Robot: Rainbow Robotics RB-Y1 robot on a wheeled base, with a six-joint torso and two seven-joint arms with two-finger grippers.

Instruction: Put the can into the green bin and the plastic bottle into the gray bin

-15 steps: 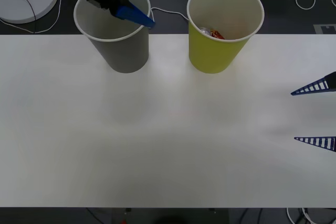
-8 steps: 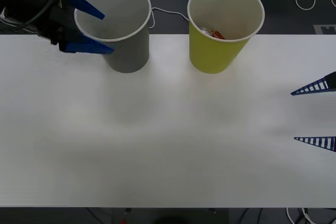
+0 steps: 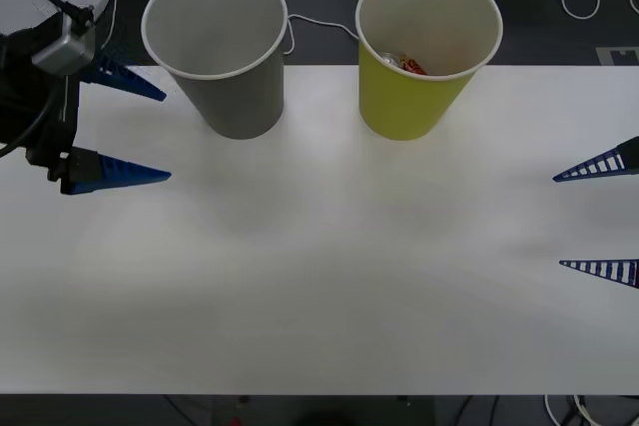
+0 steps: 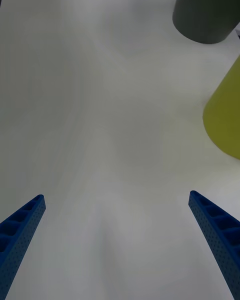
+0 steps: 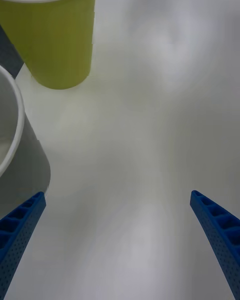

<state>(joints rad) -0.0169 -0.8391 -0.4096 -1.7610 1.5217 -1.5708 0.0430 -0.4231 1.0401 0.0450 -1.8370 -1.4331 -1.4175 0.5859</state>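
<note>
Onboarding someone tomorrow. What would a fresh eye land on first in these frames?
Two big cup-shaped bins at the table's far edge: the gray bin toward the left, the green bin beside it with the red can lying inside. Then the blue fingers: the left gripper open by the gray bin, the right gripper open at the table's right edge. The white table lies bare between them.

Front view: camera set high above the arms, facing forward and down across the table [image 3: 329, 276], both bins at the far edge. Left wrist view: high over the table, facing the green bin [image 5: 55, 35] and gray bin [image 5: 15, 150]. Right wrist view: low, facing across to both bins, farther off.
</note>
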